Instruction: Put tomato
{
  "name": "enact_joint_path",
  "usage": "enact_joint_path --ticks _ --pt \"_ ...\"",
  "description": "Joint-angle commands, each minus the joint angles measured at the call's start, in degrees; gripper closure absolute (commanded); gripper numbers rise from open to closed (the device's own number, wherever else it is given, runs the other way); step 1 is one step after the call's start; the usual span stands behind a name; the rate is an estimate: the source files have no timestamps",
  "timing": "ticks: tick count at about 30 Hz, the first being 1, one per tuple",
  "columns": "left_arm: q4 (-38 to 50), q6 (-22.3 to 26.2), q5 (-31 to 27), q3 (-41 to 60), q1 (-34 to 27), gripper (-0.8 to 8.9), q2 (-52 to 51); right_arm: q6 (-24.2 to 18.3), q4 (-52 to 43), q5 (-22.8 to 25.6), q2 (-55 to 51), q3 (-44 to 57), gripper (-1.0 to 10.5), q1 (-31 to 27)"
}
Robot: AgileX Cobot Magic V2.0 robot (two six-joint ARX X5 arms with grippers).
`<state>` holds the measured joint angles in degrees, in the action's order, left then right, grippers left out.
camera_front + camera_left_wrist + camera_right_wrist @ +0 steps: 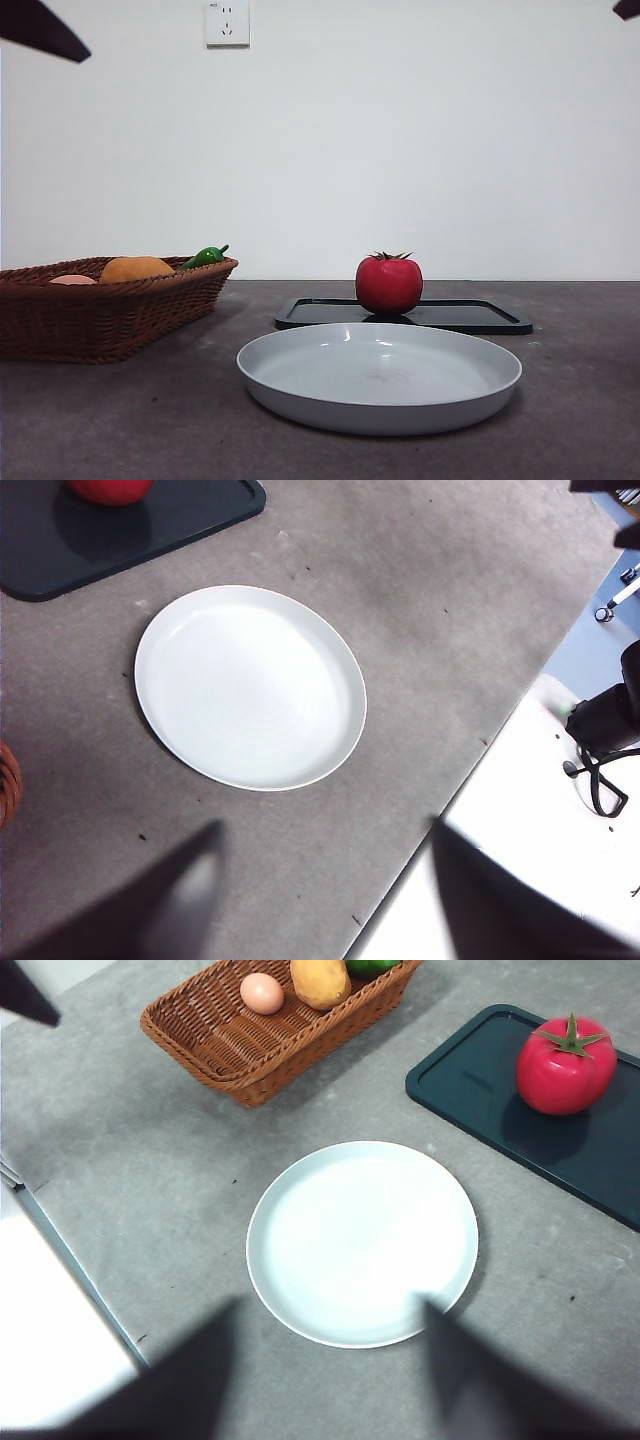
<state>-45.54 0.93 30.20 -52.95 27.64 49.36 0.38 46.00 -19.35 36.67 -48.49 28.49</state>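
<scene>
You have a grey, matte, faintly speckled table (600,400) in front of you, its felt-like surface marked with small dark flecks. The widest thing on it is the flat black tray (470,1085), a smooth rectangle with rounded corners and a low raised rim, lying behind the plate. Beside it stands the woven wicker basket (230,1045), brown, with sloped sides and a braided rim; it holds a round orange fruit (320,982), a pale pink-orange egg (262,993) and something glossy green (205,256).

The plate (300,385) is round, shallow and smooth, white to pale grey, bare inside, and sits near the table's front, just in front of the tray without touching it.

The tomato (389,284) rests upright on the tray, glossy red and round, with a dark green spiky crown on top.

Both arms hang high above the table. Your left gripper (325,865) has its dark jaws spread wide, gripping nothing, above the table just off the plate's edge. Your right gripper (330,1335) is likewise spread wide and empty, over the plate's near rim.
</scene>
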Motion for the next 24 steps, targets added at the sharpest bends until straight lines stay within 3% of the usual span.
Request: enact_joint_path --ticks 1,24 --pt "0.48 0.52 0.26 -0.83 0.28 8.11 0.28 0.46 -0.48 -0.24 0.28 -0.31 9.4 0.37" --pt "0.33 0.57 0.26 -0.83 0.28 8.05 0.28 0.66 -0.57 -0.15 0.28 -0.31 9.4 0.37"
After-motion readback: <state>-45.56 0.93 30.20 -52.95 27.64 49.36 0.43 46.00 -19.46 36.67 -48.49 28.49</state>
